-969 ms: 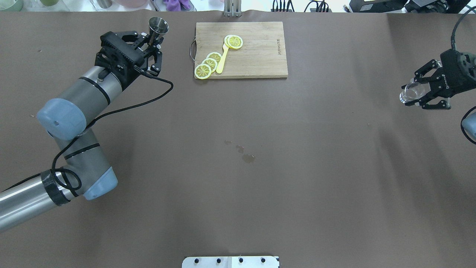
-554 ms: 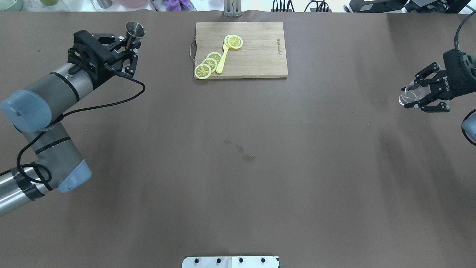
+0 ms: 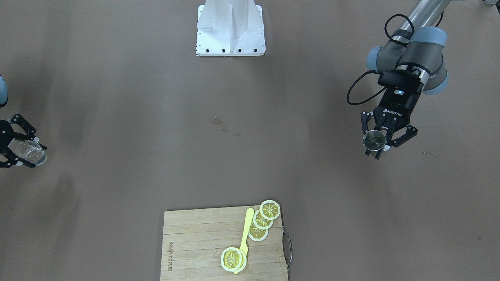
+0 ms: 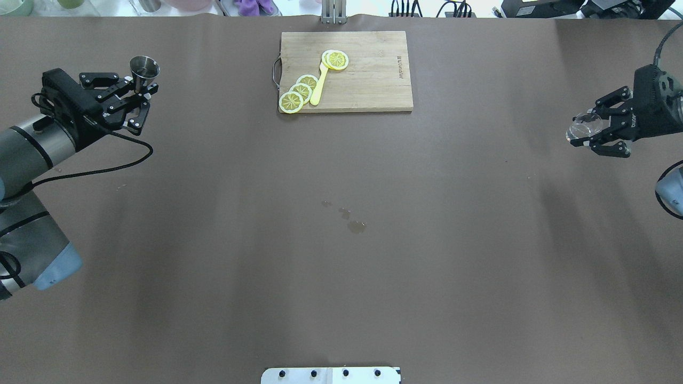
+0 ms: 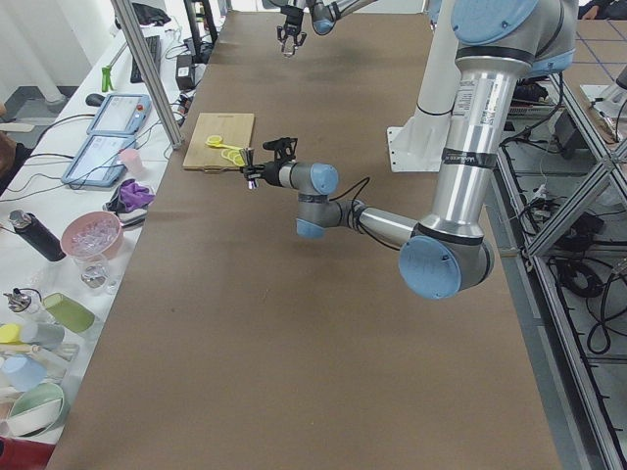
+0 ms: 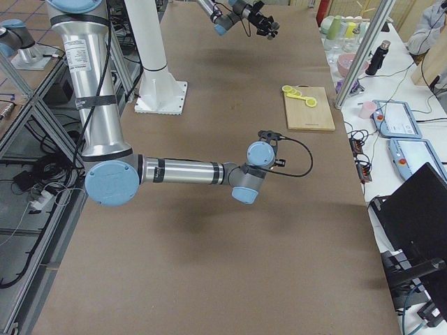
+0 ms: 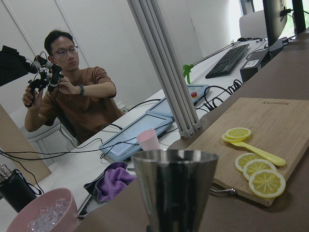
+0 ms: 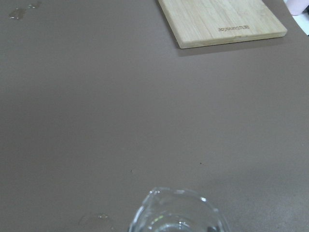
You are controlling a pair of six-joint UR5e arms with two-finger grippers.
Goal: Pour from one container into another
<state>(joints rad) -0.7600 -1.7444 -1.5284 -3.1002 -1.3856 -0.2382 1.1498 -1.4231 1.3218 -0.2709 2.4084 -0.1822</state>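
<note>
Overhead exterior, left to right. Left gripper [image 4: 140, 95]: fingers clamped on jigger [image 4: 144, 70], upright, aloft near the table's left end; within the last second it was carried outward from beside the cutting board [image 4: 368, 80]. Wet spots [image 4: 356, 226]: mid-table. Right gripper [image 4: 587, 132]: fingers clamped on pitcher [image 4: 578, 129], far right, barely shifted. Step: vessels well apart, probably drawn back. Next: pitcher lip over jigger mouth, jigger kept level.
</note>
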